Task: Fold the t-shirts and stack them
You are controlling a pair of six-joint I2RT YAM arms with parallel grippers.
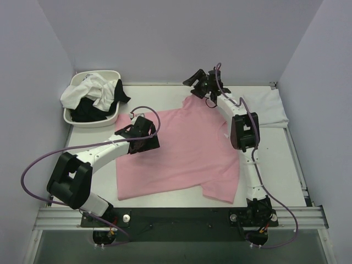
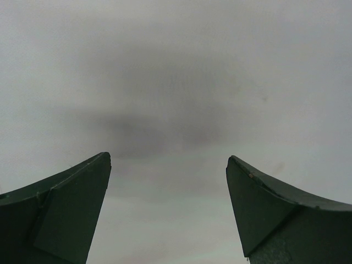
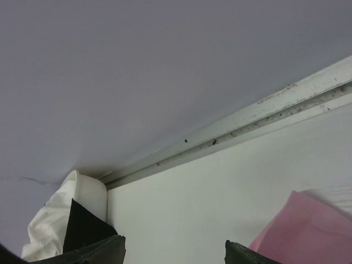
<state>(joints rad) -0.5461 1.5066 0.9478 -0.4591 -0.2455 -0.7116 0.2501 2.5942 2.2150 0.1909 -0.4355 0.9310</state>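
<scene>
We see a big white tabletop [image 1: 275, 165]. The pink t-shirt [image 1: 181, 154] lies spread out flat on it, between the left fingers [image 2: 71, 203] and the right fingers [image 3: 104, 253]. A white basin [image 1: 82, 122] sits left of both sets of fingers, by the back corner. A folded white cloth [image 1: 269, 107] lies to the right of the right fingers. In the basin, a white t-shirt [image 1: 88, 91] and a black t-shirt [image 1: 88, 113] are bunched up together. The left fingers are by the pink shirt's left edge. They are wide apart and hold nothing. The right fingers are by the shirt's far edge, near its far sleeve. They are apart too and hold nothing, with pink cloth just beside the right one.
</scene>
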